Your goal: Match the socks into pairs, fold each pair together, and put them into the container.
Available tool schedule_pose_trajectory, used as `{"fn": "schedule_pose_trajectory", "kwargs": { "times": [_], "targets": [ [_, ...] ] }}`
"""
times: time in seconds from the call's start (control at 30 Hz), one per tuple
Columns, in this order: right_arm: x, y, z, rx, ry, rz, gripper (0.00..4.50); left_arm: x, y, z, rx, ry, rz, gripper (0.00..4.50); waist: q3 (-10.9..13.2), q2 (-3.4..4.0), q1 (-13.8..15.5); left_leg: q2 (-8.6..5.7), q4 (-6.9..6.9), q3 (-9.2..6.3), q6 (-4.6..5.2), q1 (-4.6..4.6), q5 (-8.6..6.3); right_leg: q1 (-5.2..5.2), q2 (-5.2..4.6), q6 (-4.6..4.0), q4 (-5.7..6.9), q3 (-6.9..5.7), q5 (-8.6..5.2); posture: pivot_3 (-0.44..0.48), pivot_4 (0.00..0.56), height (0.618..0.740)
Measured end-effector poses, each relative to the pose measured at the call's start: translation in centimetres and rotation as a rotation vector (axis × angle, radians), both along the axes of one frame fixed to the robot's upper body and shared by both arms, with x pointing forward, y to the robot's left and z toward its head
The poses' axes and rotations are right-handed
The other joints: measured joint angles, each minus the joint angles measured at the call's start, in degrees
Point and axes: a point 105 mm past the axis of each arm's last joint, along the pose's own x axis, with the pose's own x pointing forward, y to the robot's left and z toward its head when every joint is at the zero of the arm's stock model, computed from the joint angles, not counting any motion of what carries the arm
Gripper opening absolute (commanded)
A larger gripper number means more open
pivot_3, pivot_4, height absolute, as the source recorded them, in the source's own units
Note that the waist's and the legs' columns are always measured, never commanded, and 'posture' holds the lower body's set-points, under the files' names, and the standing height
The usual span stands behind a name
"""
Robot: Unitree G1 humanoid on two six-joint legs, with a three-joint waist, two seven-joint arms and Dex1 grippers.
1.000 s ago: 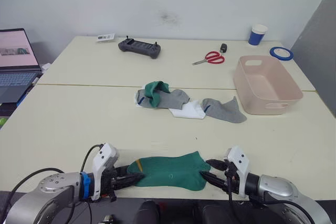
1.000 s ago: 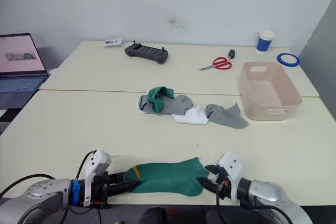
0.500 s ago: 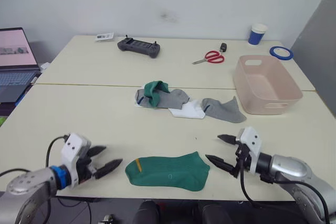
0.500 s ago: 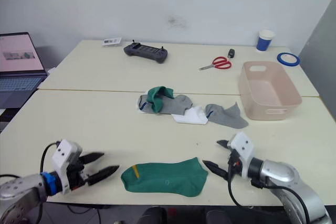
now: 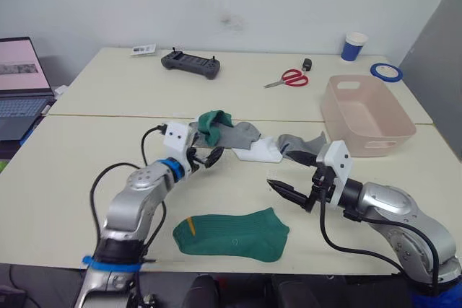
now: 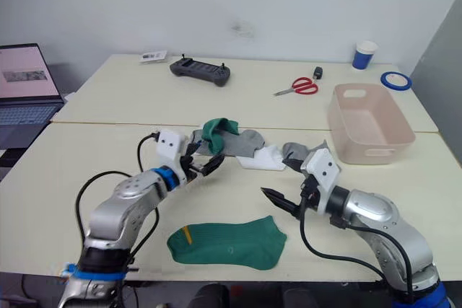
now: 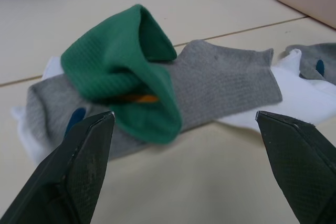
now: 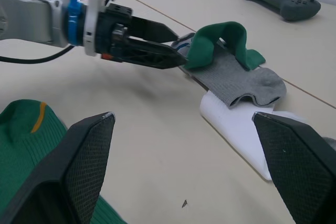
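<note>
Pale worktop [image 5: 86,178]: left gripper [image 5: 204,156], fingers spread and empty, points at the crumpled green sock [image 5: 212,126] topping the grey and white sock heap. Nearer lies a flat green sock [image 5: 231,234]. Right gripper [image 5: 294,187] hovers wide open, empty. Pink container [image 5: 367,115] stands far right.

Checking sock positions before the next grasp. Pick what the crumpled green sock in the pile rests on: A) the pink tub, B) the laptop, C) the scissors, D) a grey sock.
D: the crumpled green sock lies on top of a grey sock, just ahead of the open left gripper.
</note>
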Motion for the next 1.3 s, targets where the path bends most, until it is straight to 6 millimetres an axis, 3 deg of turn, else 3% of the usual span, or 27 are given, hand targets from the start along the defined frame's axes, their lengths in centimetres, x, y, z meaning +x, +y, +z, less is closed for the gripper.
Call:
{"fn": "schedule_pose_trajectory", "kwargs": {
  "times": [0.2, 0.4, 0.57, 0.83, 1.03, 1.3],
  "targets": [
    [0.0, 0.1, -0.2, -0.005, 0.002, -0.012, 4.5, 2.2, -0.3, -1.1, 0.02, 0.03, 0.042, 1.98, 0.0, 0.0, -0.11, 0.0, 0.01, 0.0, 0.0, -0.02, 0.0, -0.01, 0.0, 0.01, -0.02, -0.01, 0.0, 0.0, 0.15, 0.74],
    [0.0, 0.1, -0.4, -0.004, 0.007, -0.02, 4.5, 2.3, -0.2, -1.1, 0.038, 0.019, 0.03, 0.1, 0.0, 0.0, -0.11, -0.01, 0.01, 0.01, 0.0, -0.02, 0.0, 0.0, -0.01, 0.02, -0.02, -0.01, 0.01, 0.0, 0.15, 0.74],
    [-0.1, 0.0, -0.6, -0.011, 0.007, -0.025, 4.5, 1.1, 0.0, -0.2, 0.064, 0.006, -0.056, 0.03, 0.0, 0.0, -0.2, 0.02, 0.0, 0.02, -0.01, 0.01, 0.0, -0.01, 0.0, 0.03, 0.0, -0.01, 0.01, 0.0, 0.15, 0.74],
    [0.1, -0.7, -0.5, -0.036, -0.002, -0.027, 4.5, -3.9, -2.5, 4.6, 0.102, -0.015, -0.478, 0.03, 0.02, 0.01, -0.13, -0.01, 0.02, 0.04, -0.02, -0.01, 0.01, 0.0, -0.05, 0.04, -0.02, -0.02, 0.01, 0.0, 0.15, 0.74],
    [0.9, -3.9, 0.0, -0.114, -0.017, -0.104, 4.5, -5.6, -5.9, 8.5, 0.212, -0.108, -0.797, 0.03, 0.04, -0.02, 0.04, -0.07, 0.07, 0.08, -0.01, -0.01, 0.01, 0.02, -0.05, 0.05, -0.04, 0.0, 0.02, 0.0, 0.15, 0.74],
    [0.3, -7.7, -0.1, -0.194, 0.008, -0.193, 4.5, -5.5, -10.3, 11.0, 0.332, -0.31, -1.031, 0.03, 0.06, -0.01, -0.19, -0.04, 0.05, 0.1, 0.02, -0.07, 0.0, -0.03, 0.03, 0.06, -0.05, 0.06, 0.01, 0.0, 0.15, 0.74]
  ]
}}
